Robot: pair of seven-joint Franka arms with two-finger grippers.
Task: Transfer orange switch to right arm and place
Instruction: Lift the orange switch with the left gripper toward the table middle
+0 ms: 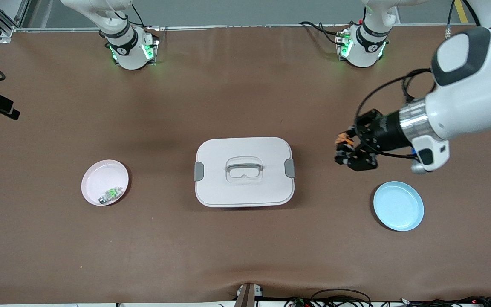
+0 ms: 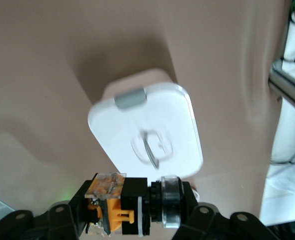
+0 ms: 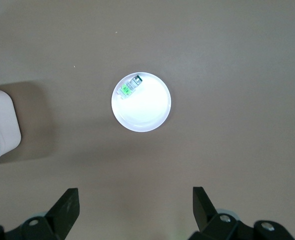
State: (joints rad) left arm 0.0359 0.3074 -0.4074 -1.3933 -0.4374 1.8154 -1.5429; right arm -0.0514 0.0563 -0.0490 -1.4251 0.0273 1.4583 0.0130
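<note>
Orange switch [image 2: 118, 206] sits clamped in our left pincer [image 1: 344, 150], aloft over bare worktop [image 1: 245, 247] between white box [image 1: 244, 172] and blue plate [image 1: 398, 206]. Handover comes next: our right pincer [image 3: 135, 210], gaping and empty above the pink plate [image 3: 155, 112], must meet it.

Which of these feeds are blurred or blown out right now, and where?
Left wrist view: the white lidded box is smeared with motion blur, while the orange switch in the left gripper reads fairly sharp. Right wrist view: the pink plate is overexposed to near white. Front view: evenly lit and sharp, with a soft shadow above the box.
</note>
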